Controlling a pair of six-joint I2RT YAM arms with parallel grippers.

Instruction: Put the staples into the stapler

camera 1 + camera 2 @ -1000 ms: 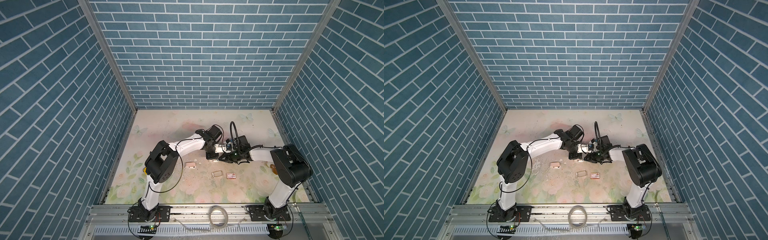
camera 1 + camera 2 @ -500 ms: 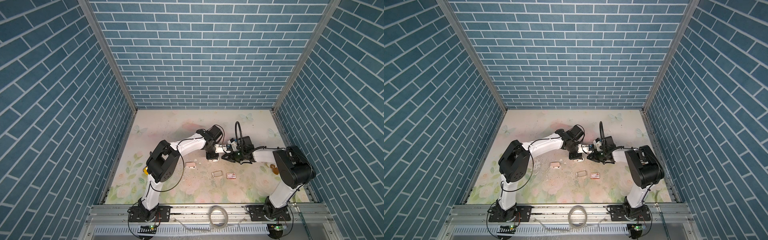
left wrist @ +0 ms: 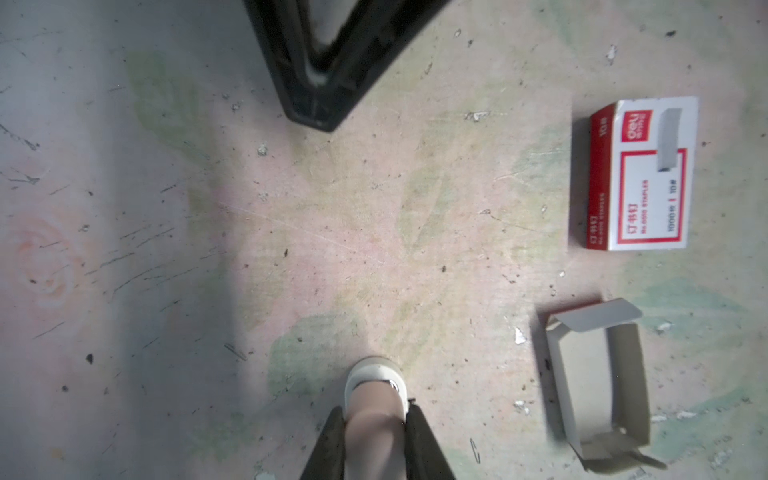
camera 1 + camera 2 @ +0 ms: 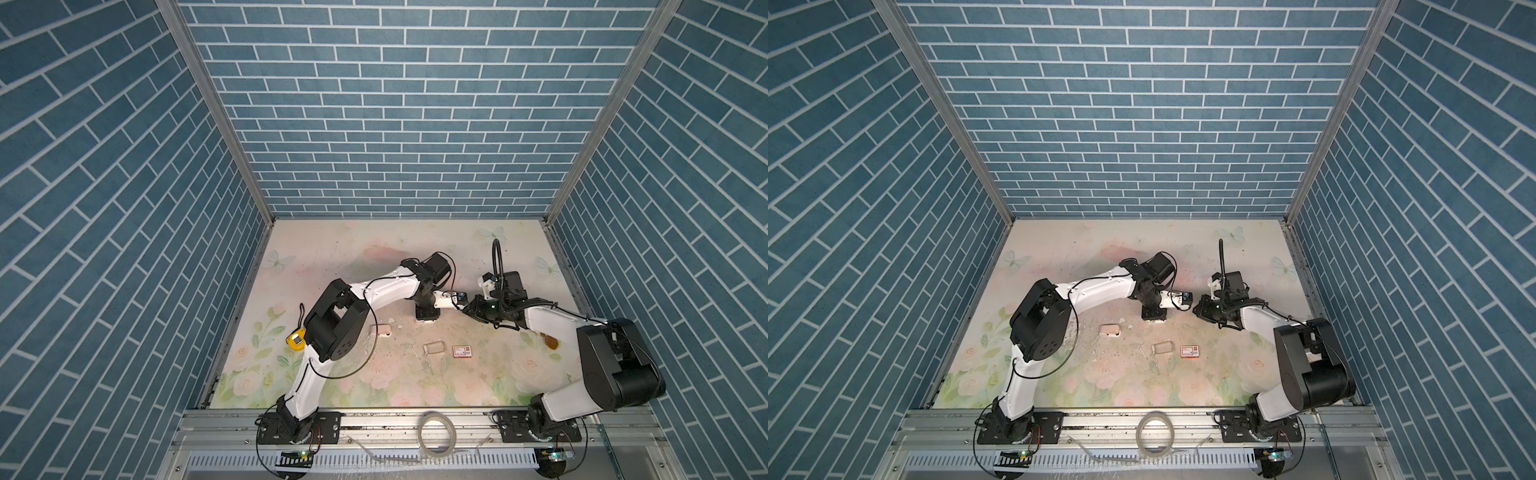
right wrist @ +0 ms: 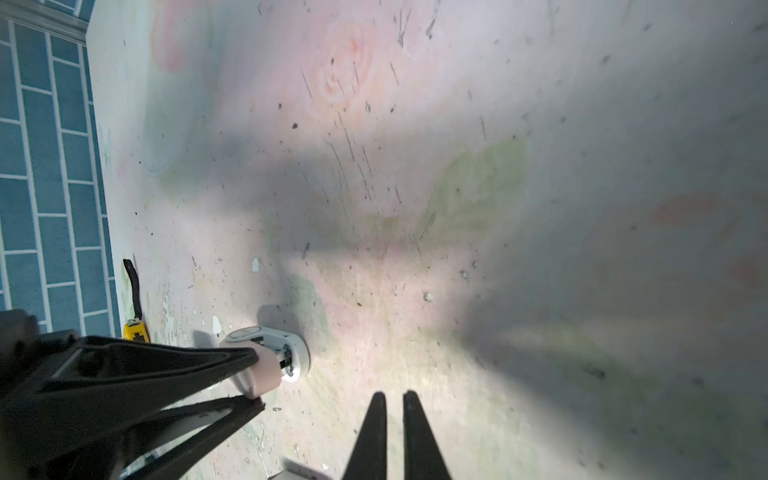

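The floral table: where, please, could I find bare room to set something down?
Bare: the far strip under the blue brick back wall; the near strip between the red-and-white cardboard box and the metal front rail. Crowded: the middle, around the open grey cardboard tray, the right gripper and the left gripper gripping the pink-and-white stapler.

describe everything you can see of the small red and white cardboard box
The small red-and-white cardboard box is a flat pack, closed, lying face up on the floral tabletop. Its white face carries a red frame, red print and a grey staple-strip picture; one side is red. The open grey cardboard tray lies beside it, apart. Nothing else touches it.
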